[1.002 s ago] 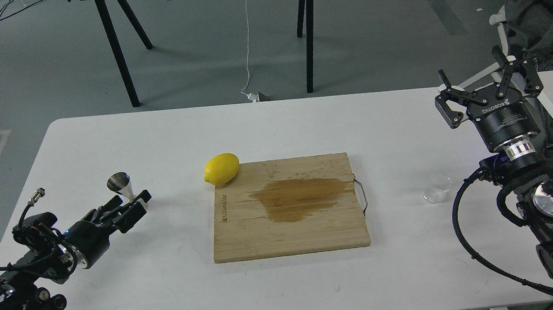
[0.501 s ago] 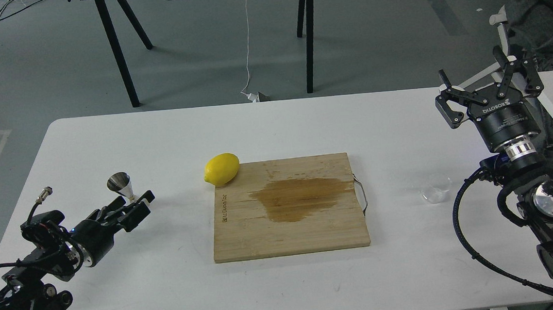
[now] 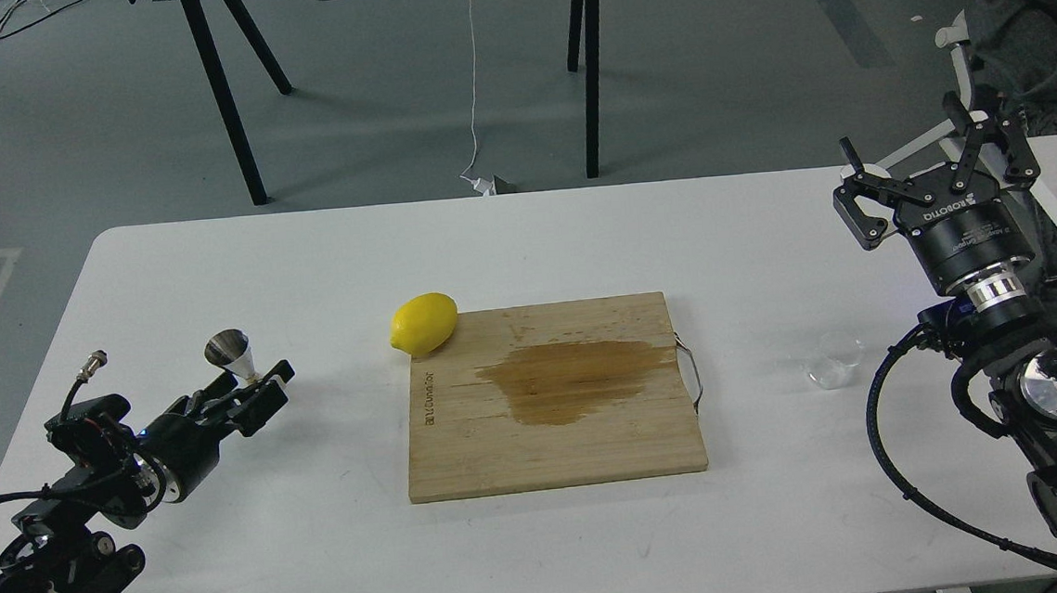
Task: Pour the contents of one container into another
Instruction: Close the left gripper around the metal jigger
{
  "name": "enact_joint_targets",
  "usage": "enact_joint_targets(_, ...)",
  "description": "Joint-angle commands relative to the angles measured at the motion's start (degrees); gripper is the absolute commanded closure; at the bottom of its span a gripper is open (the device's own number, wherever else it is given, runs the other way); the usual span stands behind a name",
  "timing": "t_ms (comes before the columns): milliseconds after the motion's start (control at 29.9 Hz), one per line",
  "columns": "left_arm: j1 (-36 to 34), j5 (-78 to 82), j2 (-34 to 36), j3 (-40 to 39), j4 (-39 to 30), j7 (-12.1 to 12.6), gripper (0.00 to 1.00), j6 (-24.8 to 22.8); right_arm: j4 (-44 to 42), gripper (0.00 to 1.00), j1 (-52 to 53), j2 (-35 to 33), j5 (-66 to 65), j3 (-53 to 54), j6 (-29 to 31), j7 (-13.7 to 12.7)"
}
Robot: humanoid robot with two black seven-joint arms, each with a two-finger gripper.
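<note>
The shiny steel jigger stands upright on the white table at the left. My left gripper lies low right in front of it, its dark fingers overlapping the jigger's lower cone. I cannot tell whether they close on it. The small clear cup sits on the table at the right, apart from both grippers. My right gripper is raised behind and to the right of the cup, its fingers spread wide with nothing between them.
A wooden cutting board with a dark wet stain lies in the middle. A yellow lemon rests at its far left corner. Black table legs stand on the floor beyond the far edge.
My left arm's rear part has shifted slightly right and up, while the fingers stay by the jigger. The jigger, cup and right gripper have barely moved.
</note>
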Motion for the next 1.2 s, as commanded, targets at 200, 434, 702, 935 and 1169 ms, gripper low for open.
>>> enact_joint_targets(200, -2.11, -0.01, -2.66, 0.26, 3.78, 0.0, 0.0, 0.18, -0.01, 0.01, 0.0, 0.0, 0.0, 0.11, 0.0, 0.0)
enact_joint_targets(434, -3.08, -0.01, -3.54, 0.44, 4.57, 0.0, 0.0, 0.18, -0.01, 0.01, 0.0, 0.0, 0.0, 0.2, 0.0, 0.0)
enact_joint_targets(702, -3.25, -0.01, -3.89, 0.44, 5.63, 0.0, 0.02, 0.18, -0.01, 0.01, 0.0, 0.0, 0.0, 0.2, 0.0, 0.0)
enact_joint_targets(935, -4.04, 0.08, -4.6, 0.61, 7.82, 0.0, 0.13, 0.09, -0.01, 0.01, 0.0, 0.0, 0.0, 0.11, 0.0, 0.0)
enact_joint_targets(1169, -5.62, -0.28, -4.86, 3.95, 8.44, 0.0, 0.37, 0.18, 0.07, 0.01, 0.0, 0.0, 0.0, 0.11, 0.0, 0.0)
